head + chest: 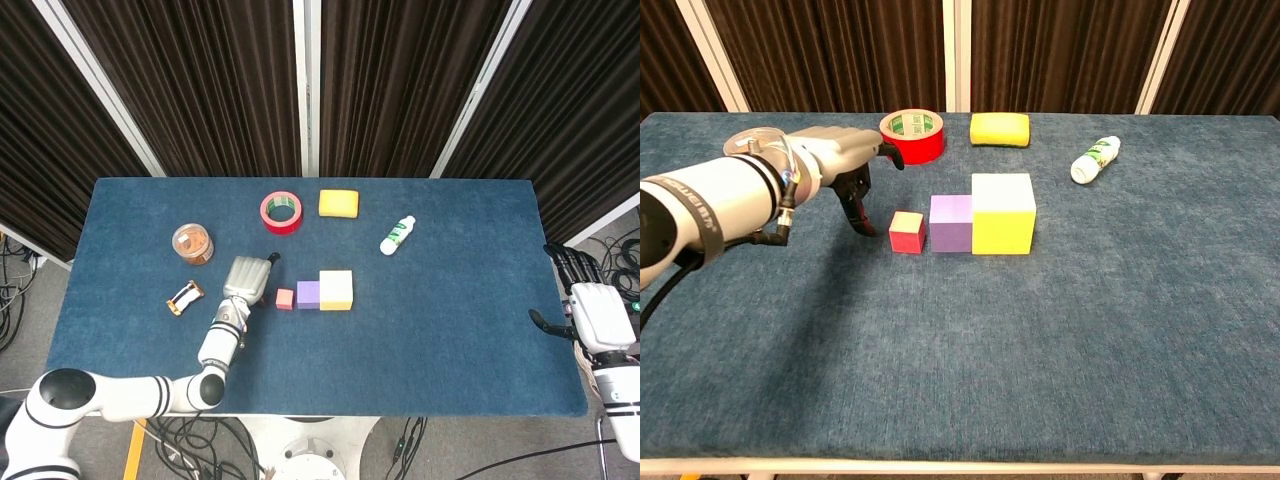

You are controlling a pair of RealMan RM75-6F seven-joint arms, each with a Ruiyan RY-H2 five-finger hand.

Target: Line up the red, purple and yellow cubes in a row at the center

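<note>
Evidently the row stood complete at the blue bench's (460,330) centre: small red cube (907,231), medium purple cube (951,222) and large yellow cube (1003,212), side by side. The left robot hand (845,165) hung empty, fingers apart, at the red cube's nine o'clock; the right robot hand (590,305) rested open off the bench edge. Judged next: retreat only.

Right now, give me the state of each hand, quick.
Left hand: open, holding nothing, beside the red cube without touching it.
Right hand: open, holding nothing, off the table's right edge.
</note>
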